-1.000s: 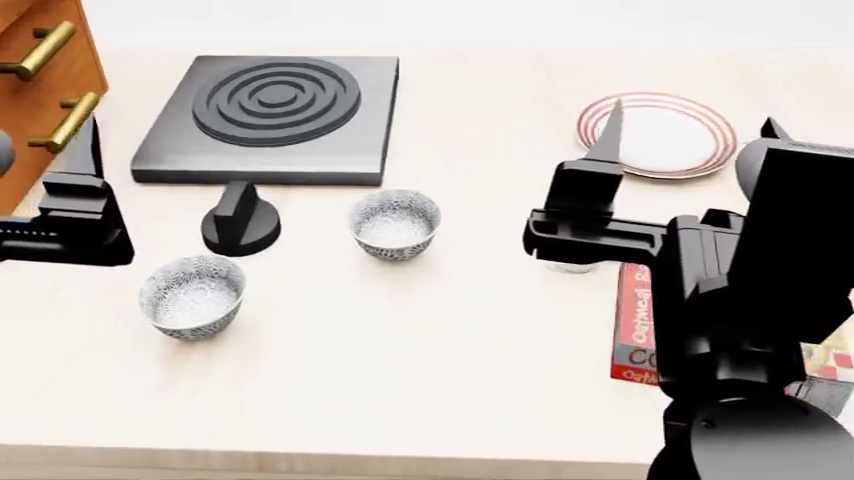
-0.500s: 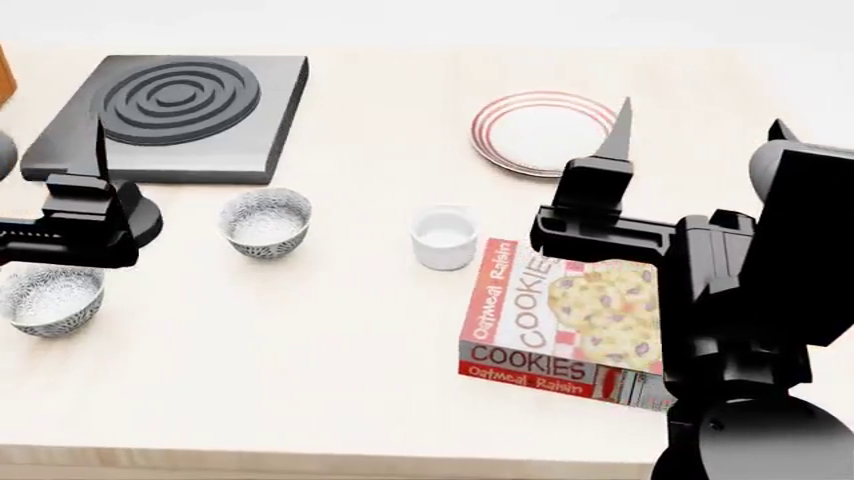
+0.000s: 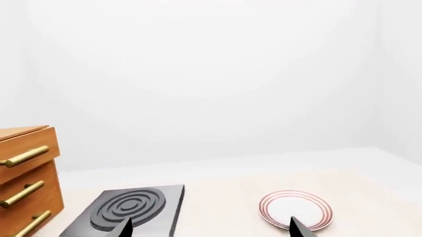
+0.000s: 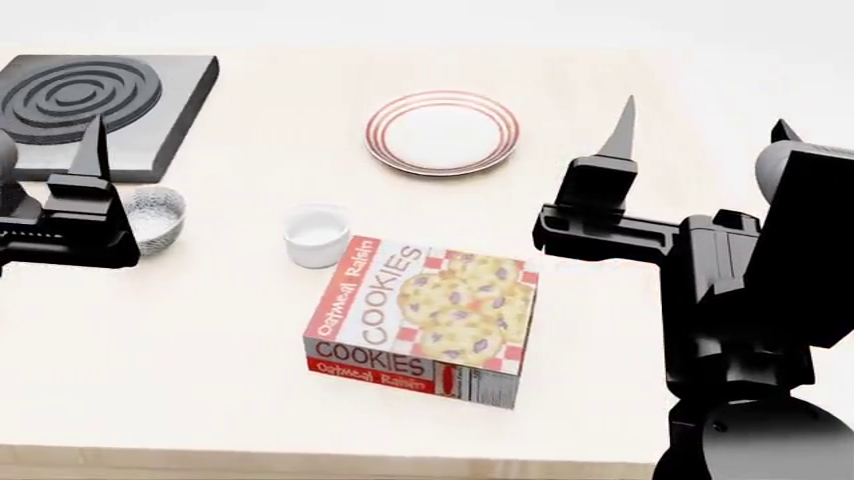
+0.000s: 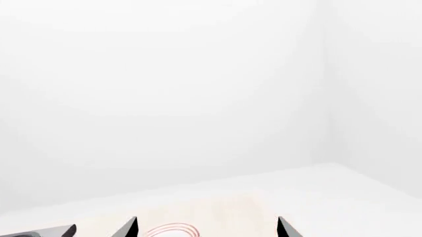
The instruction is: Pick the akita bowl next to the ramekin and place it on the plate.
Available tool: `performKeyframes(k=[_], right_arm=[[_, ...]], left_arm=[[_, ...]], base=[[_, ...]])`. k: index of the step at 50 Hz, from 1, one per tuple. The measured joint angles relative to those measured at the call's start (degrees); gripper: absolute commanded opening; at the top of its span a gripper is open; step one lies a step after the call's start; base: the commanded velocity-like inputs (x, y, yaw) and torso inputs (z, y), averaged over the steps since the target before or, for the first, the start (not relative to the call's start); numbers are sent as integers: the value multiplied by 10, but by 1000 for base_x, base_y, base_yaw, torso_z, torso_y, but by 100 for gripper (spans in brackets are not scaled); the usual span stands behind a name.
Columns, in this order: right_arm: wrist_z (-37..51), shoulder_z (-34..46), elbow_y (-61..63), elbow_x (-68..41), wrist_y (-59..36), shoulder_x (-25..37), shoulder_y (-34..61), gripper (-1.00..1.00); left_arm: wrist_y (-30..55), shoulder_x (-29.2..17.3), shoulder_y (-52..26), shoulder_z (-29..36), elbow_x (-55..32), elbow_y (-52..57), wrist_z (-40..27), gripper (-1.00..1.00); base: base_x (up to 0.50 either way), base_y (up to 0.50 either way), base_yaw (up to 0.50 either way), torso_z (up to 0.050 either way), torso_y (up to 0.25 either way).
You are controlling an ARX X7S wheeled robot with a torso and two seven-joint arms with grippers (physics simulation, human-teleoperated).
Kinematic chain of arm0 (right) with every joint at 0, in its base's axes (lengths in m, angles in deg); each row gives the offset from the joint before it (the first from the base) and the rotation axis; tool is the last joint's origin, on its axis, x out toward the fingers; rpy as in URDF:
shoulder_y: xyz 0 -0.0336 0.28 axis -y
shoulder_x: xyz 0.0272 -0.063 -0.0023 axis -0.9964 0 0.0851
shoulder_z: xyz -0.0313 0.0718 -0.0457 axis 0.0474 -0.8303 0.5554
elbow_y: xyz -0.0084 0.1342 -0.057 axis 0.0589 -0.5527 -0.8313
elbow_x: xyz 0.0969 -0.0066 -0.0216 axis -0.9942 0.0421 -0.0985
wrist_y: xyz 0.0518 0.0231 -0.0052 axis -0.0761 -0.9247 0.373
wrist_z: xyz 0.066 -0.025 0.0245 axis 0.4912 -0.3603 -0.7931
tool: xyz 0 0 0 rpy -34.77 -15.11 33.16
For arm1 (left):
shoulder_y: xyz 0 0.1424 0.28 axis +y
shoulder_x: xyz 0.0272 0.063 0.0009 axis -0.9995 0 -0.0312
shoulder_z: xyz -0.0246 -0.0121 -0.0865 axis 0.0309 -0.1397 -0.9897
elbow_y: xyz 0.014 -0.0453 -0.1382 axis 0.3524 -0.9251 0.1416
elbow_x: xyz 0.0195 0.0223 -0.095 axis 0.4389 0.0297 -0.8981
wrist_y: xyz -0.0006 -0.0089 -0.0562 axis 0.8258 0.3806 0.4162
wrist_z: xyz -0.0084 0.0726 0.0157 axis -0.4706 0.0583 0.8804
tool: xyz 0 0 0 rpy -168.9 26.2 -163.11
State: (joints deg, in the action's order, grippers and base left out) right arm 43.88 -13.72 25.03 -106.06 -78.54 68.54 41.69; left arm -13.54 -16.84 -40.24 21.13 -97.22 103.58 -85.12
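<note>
Two claws, left (image 4: 91,150) and right (image 4: 701,125), spread open and empty above the bench (image 4: 200,340), speckled akita bowl (image 4: 154,215) seemingly half hidden behind left claw, ramekin (image 4: 318,235) just beside cookie box (image 4: 427,318), plate (image 4: 442,132) well apart.

Plain white walls behind a pale wooden table (image 4: 200,350), wooden drawer cabinet (image 3: 23,182) alongside.

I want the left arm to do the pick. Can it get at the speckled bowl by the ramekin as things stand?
Probably yes. The speckled bowl sits beyond and below the left gripper, which is open and empty. The ramekin and cookie box lie further right, clear of that path.
</note>
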Motion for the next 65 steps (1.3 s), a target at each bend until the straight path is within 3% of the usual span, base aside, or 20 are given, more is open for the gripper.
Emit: performKeyframes(k=[12,33,65], right_arm=[[2,0,0,-4,5,1,-3,100],[11,-4,-1,-13,5,2,-3,100],[20,-1,-6,-23,10,5,-4,100]], left_arm=[[-4,-2,1,0,-4,-3,-2,100],[-5,-4,1,-1,-13,-3,-7,100],[1,-8,-3,-1,-24,-1,-16,100]], base=[[0,-429,0,0,0],[5,-7,0,0,0],[413,0,0,0,0]])
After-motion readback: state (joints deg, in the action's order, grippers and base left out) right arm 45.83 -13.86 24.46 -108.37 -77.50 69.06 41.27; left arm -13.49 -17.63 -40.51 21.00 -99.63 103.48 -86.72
